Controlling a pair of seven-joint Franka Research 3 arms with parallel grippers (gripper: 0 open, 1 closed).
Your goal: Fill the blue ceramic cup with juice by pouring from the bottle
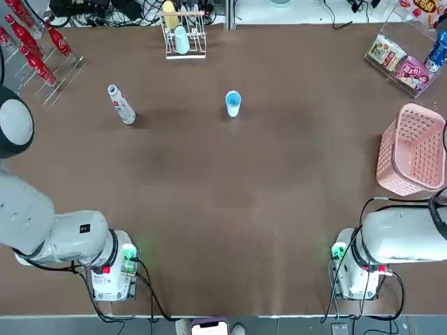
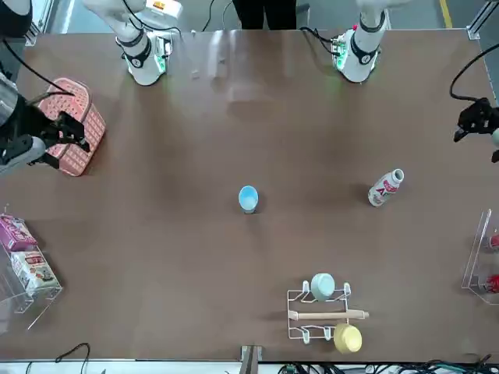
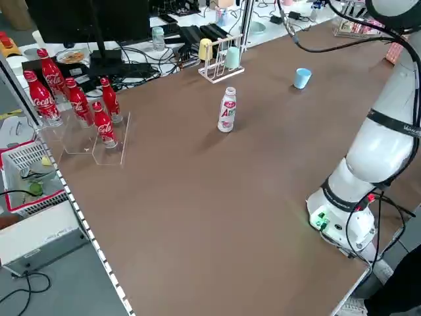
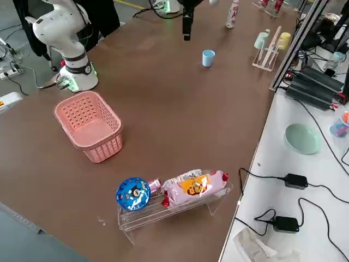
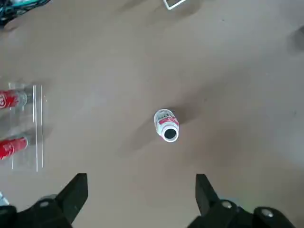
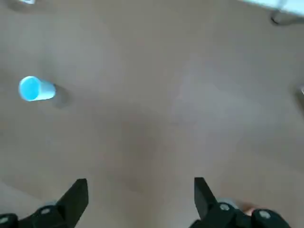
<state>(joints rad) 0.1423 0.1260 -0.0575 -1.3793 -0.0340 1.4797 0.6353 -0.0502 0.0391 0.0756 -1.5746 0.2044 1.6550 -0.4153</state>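
**Bottle stands ahead of the left jaws, upright, untouched**

Landmark: the bottle (image 1: 121, 105).

Nearest it, the left gripper (image 5: 140, 197). In the left wrist view the jaws stand wide apart and empty, and the bottle shows between and beyond them, open mouth toward the camera. So the long axis runs roughly vertical and the jaws sit well above it, clear of contact. In the front view the left gripper (image 2: 475, 121) hangs over the desk edge, off to the bottle's side and toward the robot.

Right gripper (image 6: 140, 199): jaws likewise spread wide, nothing held, high over bare desk (image 1: 230, 195). It is well apart from the bottle and on the cup's other side. Judgement: the left arm is the nearer one for the pick, and it needs to drop and come in from the side across the body, not the mouth.

Bottle itself: small, slim, white, no cap on, label with reddish marks, standing upright on the desk.

Farther out, the blue ceramic cup (image 1: 232, 103): light blue, no handle, upright, mouth open, near the desk's middle and well apart from the bottle, on its right-arm side. Whether anything is in it, cannot tell.

Beyond both, the wire rack (image 1: 185, 38) with its pale cups.
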